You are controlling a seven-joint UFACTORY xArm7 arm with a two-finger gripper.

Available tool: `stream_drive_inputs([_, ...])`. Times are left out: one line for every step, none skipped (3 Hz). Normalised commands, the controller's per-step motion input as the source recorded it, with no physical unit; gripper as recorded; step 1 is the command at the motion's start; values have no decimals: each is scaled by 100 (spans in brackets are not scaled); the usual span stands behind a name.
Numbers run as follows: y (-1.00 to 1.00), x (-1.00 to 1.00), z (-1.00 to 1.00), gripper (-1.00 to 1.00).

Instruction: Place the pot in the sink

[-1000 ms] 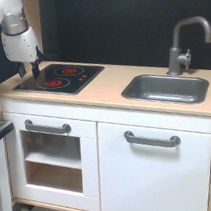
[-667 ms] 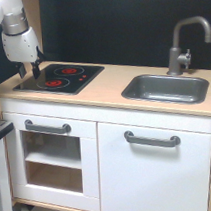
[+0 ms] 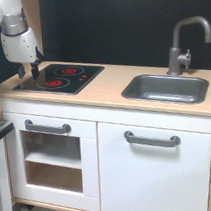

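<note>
1. Arm (image 3: 17, 35), white with grey joints, is entering from the upper corner on the exterior view's left and hanging over the near-left end of the stove (image 3: 60, 78).
2. Pincer (image 3: 28, 73) is pointing down, its dark fingers (image 3: 34, 71) sitting just above or at the stove's left edge; contact cannot be told.
3. Pincer state: two dark fingers are showing a narrow gap between them, nothing is visible in that gap; whether it is fully closed cannot be told at this resolution.
4. Pot: not showing anywhere in this view, so its location cannot be told.
5. Stove is lying flat on the worktop (image 3: 107, 91), black, with two red ring burners (image 3: 55, 83) and small red marks toward its right edge.
6. Sink (image 3: 165, 88) is sitting recessed in the worktop toward the exterior view's right, dark grey, rounded corners, well apart from the pincer.
7. Faucet (image 3: 183, 44) is standing upright behind the sink, its curved spout ending just inside the frame's right edge.
8. Below the worktop: white cabinet front, a grey handle (image 3: 47, 127) over an open shelf bay on the left, a door with a second grey handle (image 3: 152, 139) on the right.
</note>
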Motion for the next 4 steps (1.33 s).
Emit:
stream_drive_inputs([-23, -24, -100, 94])
stream_drive_inputs([10, 32, -99, 77])
stream_drive_inputs([7, 24, -100, 100])
stream_drive_inputs([-20, 6, -90, 100])
